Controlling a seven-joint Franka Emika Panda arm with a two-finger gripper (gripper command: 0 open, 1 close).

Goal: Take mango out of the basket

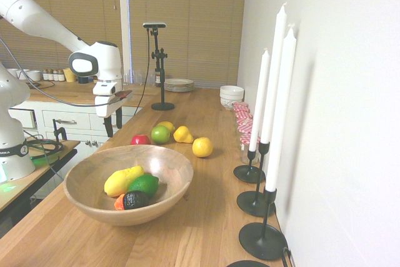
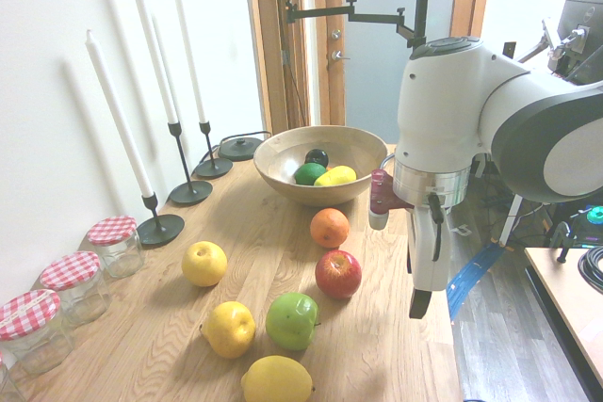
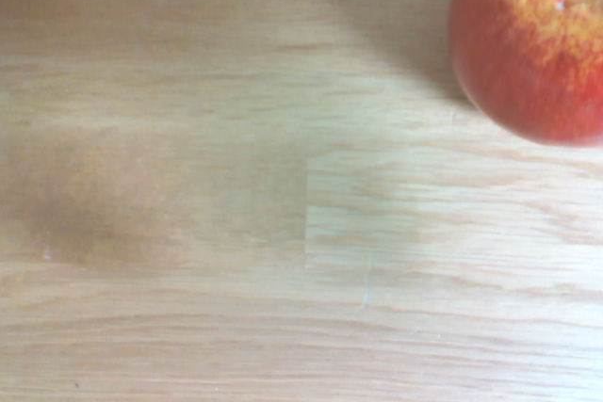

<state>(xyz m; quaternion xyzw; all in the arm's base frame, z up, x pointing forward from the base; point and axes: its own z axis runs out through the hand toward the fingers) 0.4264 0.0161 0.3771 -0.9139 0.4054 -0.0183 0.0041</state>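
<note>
Sharing the bowl with mango: green fruit [image 1: 144, 184], dark avocado [image 1: 135, 200]
Outside basket: red apple [image 2: 338, 274], green apple [image 2: 292, 321], orange [image 2: 329, 229]
Hand: [image 1: 109, 119] wide open, holding nothing, pointing down above the table [image 1: 181, 236]
Mango: [image 1: 124, 181] inside the basket [image 1: 85, 202]
Surfaces: smooth yellow skin, round wooden walls, grained tabletop

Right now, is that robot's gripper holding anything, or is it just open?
Gripper: open, holding nothing, above the wooden worktop.

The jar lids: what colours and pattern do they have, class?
Red and white checks on the jar lids, clearest in the second exterior view.
</note>
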